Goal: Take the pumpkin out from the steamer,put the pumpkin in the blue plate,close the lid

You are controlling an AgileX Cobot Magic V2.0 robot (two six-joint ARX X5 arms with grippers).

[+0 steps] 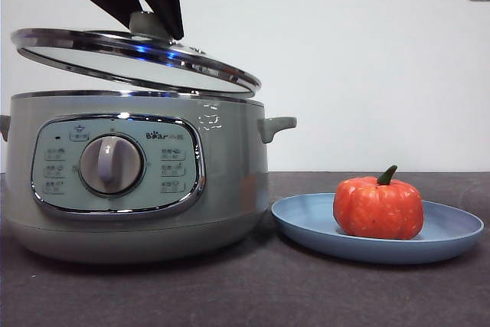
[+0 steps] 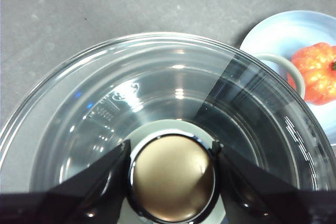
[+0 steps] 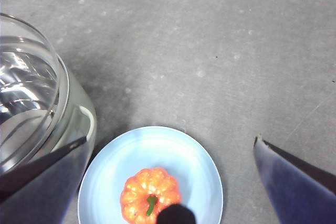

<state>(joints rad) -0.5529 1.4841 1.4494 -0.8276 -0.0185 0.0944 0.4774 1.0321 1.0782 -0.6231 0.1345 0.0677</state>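
Observation:
The orange pumpkin with its green stem sits in the blue plate, to the right of the sage-green steamer. The glass lid hangs tilted just above the steamer's rim, higher on the left. My left gripper is shut on the lid's knob, with a jaw on each side. High above the plate, my right gripper stands open and empty, and the pumpkin and plate lie below it.
The dark grey tabletop runs in front of the steamer and plate. A white wall stands behind. The steamer's side handle points toward the plate.

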